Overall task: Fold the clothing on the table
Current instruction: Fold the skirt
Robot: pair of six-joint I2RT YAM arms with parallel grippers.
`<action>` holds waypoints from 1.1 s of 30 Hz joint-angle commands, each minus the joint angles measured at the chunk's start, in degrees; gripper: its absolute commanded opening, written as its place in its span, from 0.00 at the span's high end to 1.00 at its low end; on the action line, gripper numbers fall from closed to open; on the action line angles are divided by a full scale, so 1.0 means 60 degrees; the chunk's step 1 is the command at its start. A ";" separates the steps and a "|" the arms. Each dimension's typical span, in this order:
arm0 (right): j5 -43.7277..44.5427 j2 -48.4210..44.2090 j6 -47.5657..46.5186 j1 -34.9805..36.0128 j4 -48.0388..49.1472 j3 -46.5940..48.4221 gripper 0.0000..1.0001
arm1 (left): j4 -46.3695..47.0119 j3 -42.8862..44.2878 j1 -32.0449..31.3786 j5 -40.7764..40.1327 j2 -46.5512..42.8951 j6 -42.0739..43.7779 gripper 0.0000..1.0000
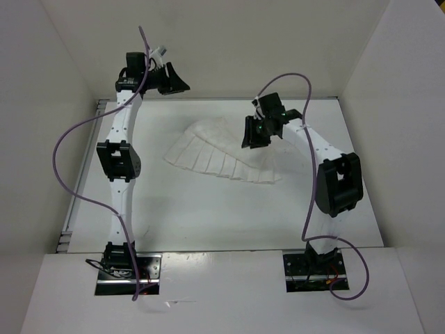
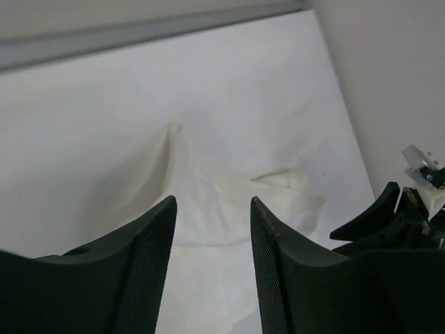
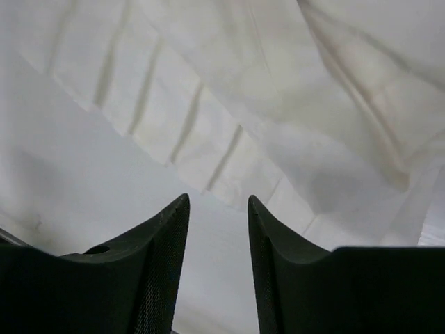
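Observation:
The clothing [image 1: 222, 156], a white pleated garment, lies crumpled on the white table [image 1: 208, 216] a little behind the middle. My left gripper [image 1: 175, 82] hangs open near the back wall, up and to the left of the clothing, with nothing in it. From the left wrist view the clothing [image 2: 208, 188] lies far below between the open fingers [image 2: 156, 236]. My right gripper [image 1: 254, 136] hovers over the garment's right part, open and empty. In the right wrist view its tips [image 3: 217, 202] stand just off the pleated hem [image 3: 208, 118], over bare table [image 3: 62, 188].
White walls [image 1: 42, 125] close the table on the left, back and right. A metal rail [image 1: 101, 106] runs along the back left edge. Purple cables [image 1: 66, 181] loop off both arms. The right gripper [image 2: 389, 223] shows at the right of the left wrist view.

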 commanded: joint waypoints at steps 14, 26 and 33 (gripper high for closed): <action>0.0055 -0.1029 -0.0554 -0.0632 -0.1060 0.2381 0.53 | 0.0036 0.2580 -0.0847 0.0891 0.2974 0.1866 0.34; 0.0172 -0.1410 -0.0554 -0.0808 -0.1325 0.1488 0.53 | 0.0855 0.2273 -0.1316 0.0757 0.3708 0.1383 0.33; 0.0085 -0.1322 -0.0466 -0.0808 -0.1325 0.1224 0.53 | 0.1603 0.2083 -0.1595 0.0861 0.3898 0.0885 0.41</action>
